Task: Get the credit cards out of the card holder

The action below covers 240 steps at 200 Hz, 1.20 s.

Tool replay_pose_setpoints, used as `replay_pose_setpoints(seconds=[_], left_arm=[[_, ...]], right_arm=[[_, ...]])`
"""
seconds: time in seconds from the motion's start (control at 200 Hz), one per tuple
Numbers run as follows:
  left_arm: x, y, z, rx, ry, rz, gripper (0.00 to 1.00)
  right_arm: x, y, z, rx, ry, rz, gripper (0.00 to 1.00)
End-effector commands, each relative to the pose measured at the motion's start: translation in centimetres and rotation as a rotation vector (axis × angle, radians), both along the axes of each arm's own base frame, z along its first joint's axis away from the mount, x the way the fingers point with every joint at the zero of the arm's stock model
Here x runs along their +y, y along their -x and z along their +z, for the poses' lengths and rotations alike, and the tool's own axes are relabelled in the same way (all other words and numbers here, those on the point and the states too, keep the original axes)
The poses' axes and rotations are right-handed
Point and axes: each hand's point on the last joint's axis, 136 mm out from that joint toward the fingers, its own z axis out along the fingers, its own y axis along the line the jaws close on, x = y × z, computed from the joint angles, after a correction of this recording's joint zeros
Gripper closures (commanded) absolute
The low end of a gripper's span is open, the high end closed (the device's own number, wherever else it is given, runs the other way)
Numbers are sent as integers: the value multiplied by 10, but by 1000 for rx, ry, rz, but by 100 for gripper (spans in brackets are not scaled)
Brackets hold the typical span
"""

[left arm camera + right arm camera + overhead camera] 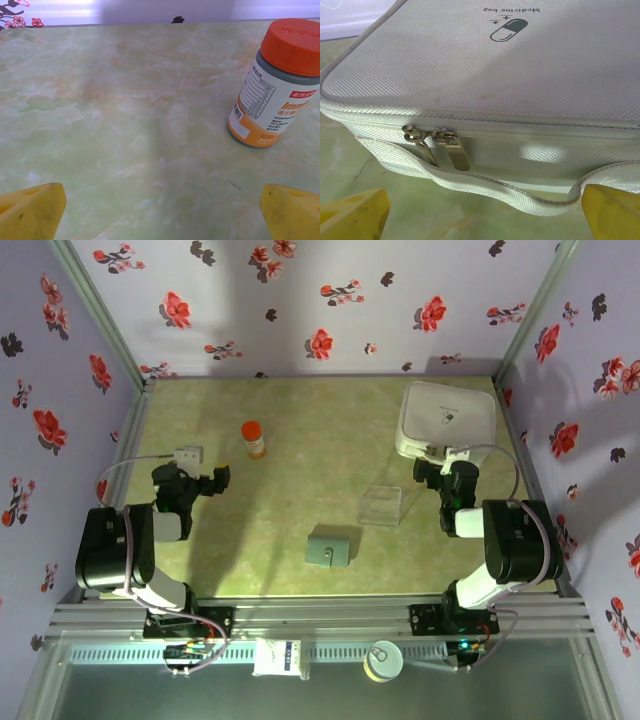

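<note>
The card holder (pixel 330 547) lies shut on the table near the front middle, a small dull grey flat case. The credit cards are hidden. My left gripper (pixel 192 478) hovers at the left of the table, well left of the holder, open with nothing between its yellow fingertips (pixel 31 212). My right gripper (pixel 445 474) is at the right, behind and right of the holder, also open and empty; its fingertips (pixel 612 212) point at the front wall of a white bag.
A white zipped medicine bag (pixel 447 418) (pixel 495 65) sits at the back right, its handle strap and two zip pulls (pixel 440 142) facing my right gripper. A clear plastic square (pixel 381 505) lies right of centre. An orange-capped bottle (pixel 255 438) (pixel 275 85) stands at the back left.
</note>
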Motion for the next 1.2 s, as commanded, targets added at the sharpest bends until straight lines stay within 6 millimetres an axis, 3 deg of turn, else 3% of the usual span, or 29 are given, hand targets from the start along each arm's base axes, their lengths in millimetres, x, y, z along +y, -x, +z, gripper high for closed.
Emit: replay_pose_setpoints(seconds=[0.0,1.195], left_arm=[[0,-2,8,-39,-15,-19,0],[2,-2,8,-41,-18,-4,0]], right_arm=[[1,-3,8,-40,-1,15,1],[0,-3,7,-35,-1,8,1]])
